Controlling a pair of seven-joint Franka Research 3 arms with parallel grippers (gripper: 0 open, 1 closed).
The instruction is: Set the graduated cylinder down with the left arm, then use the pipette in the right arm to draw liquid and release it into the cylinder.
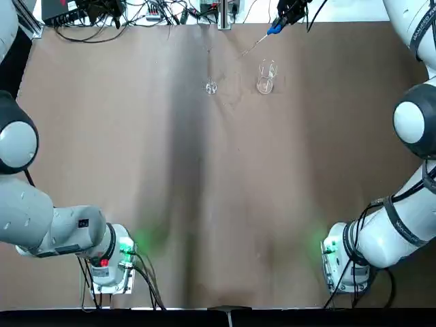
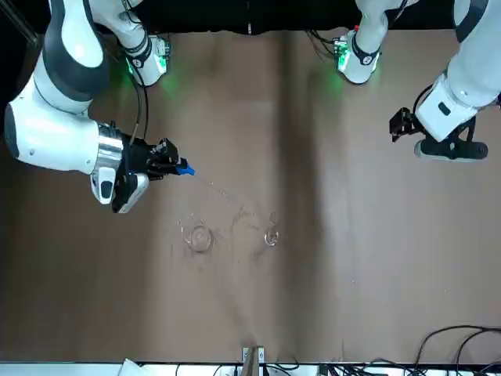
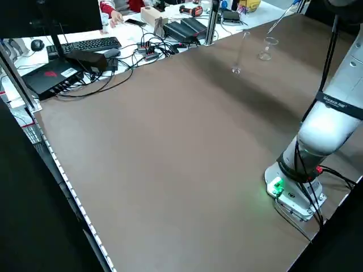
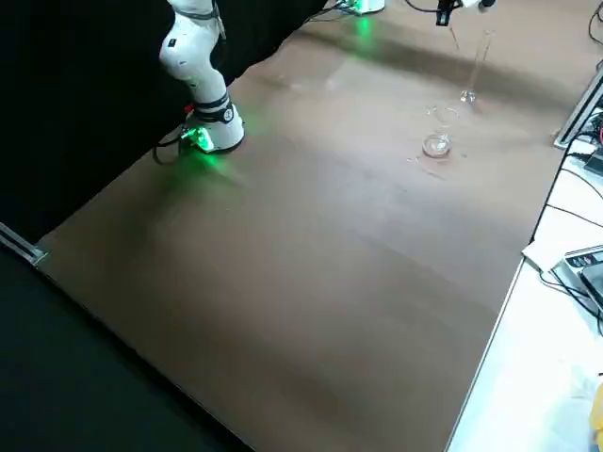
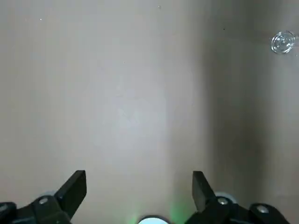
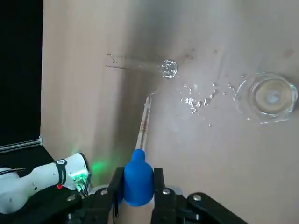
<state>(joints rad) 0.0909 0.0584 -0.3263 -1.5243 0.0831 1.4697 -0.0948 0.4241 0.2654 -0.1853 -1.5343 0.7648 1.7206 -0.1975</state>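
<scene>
The brown bench [image 1: 204,204] carries the cylinder [image 1: 210,86], standing upright on its foot near the far edge, with a short beaker [image 1: 265,83] just beside it and droplets on the surface between them. The right gripper [image 6: 135,186] hovers above them, pinching the pipette [image 6: 138,179] by its blue bulb, stem slanting toward the cylinder. The left gripper [image 5: 139,186] hangs well apart from the glassware, its fingers spread and empty.

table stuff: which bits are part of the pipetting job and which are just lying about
Part of the job:
- graduated cylinder, standing on the table
- pipette, held in the right gripper
- beaker, beside the cylinder
- left gripper, open, away from the glassware

Just lying about:
- keyboard, cables and other desk gear beyond the table's far edge
</scene>
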